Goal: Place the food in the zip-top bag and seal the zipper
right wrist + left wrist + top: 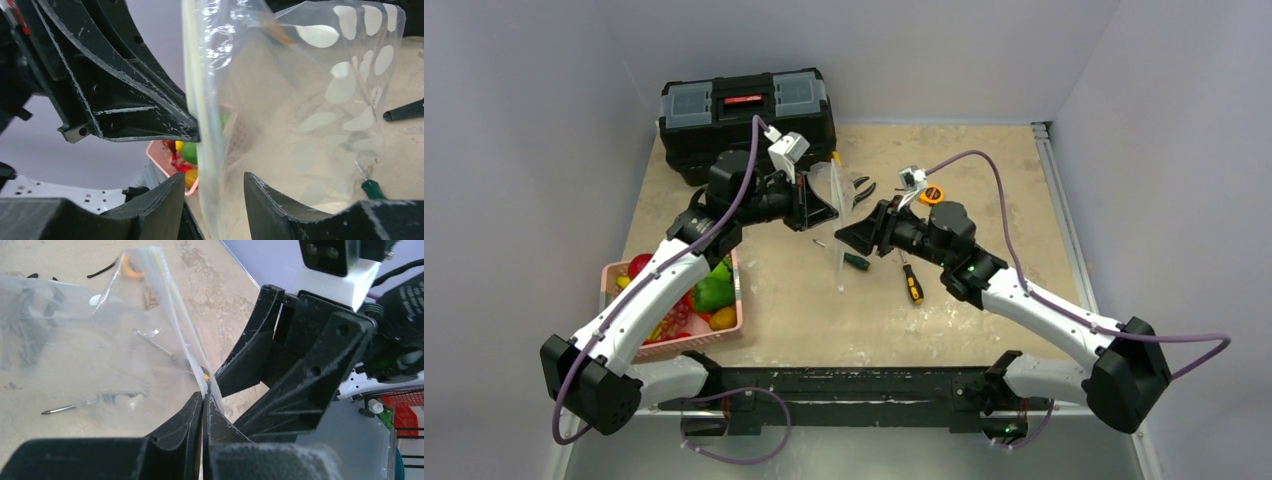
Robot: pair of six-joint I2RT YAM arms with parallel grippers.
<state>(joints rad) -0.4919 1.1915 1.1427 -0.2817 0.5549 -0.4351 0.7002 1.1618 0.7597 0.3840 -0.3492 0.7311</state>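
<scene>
Closest to the lens in the left wrist view, the left gripper is pinched tight on the edge of the zip-top bag, which is held up on edge at the centre of the overhead frame, between the two arms. At the bottom of the right wrist view the right gripper stands partly open, the whitish zipper running down into the gap between its jaws, apparently unclamped. The food lies in the pink basket at the lower left of the overhead frame, well apart from the bag, with none of it inside. The step in hand looks like getting the bag's mouth open; next the right arm probably needs to take one lip alone and draw it away from the left's pinch, clear of the screwdrivers lying just beside the bag
</scene>
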